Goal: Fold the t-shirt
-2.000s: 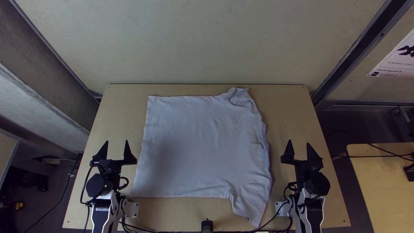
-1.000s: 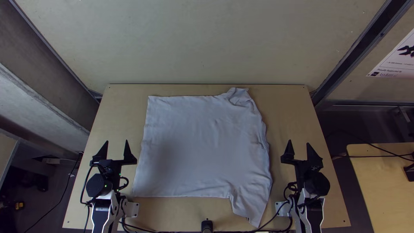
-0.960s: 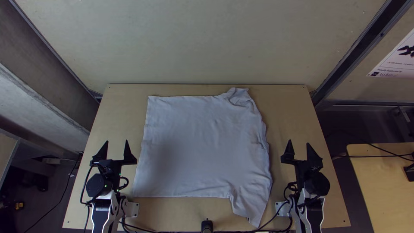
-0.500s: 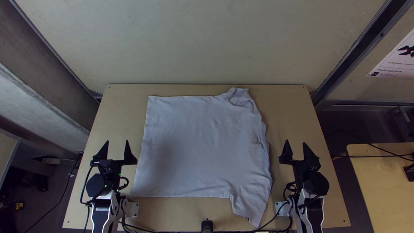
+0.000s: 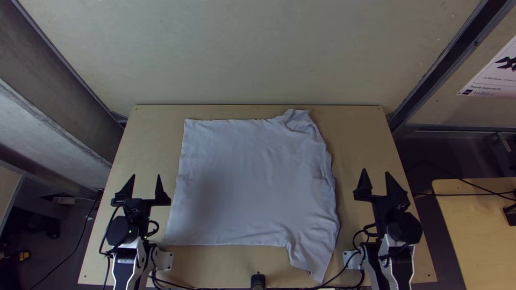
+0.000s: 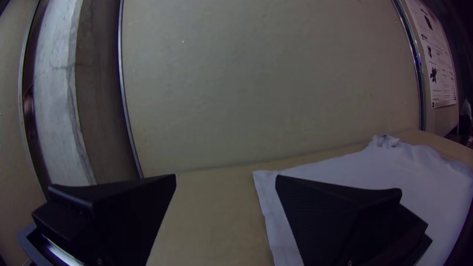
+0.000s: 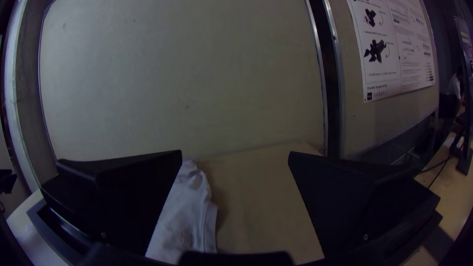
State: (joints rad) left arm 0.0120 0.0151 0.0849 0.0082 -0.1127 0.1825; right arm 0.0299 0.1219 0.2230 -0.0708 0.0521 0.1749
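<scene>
The t-shirt [image 5: 250, 182] lies spread on the worktop [image 5: 145, 150] between left gripper [image 5: 146, 174] and right gripper [image 5: 375, 171], both wide open, empty; its straight edge [image 5: 181, 166] is nearer the left, its rumpled side [image 5: 325, 185] facing the right.

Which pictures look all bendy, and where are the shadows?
Left wrist view: the metal strip curves and the corners go dark; right wrist view: dark corners too, with a shadow on the table beside the t-shirt; top view: the table's edges look straight, with a soft grey patch on the t-shirt's side nearer the left claw.
</scene>
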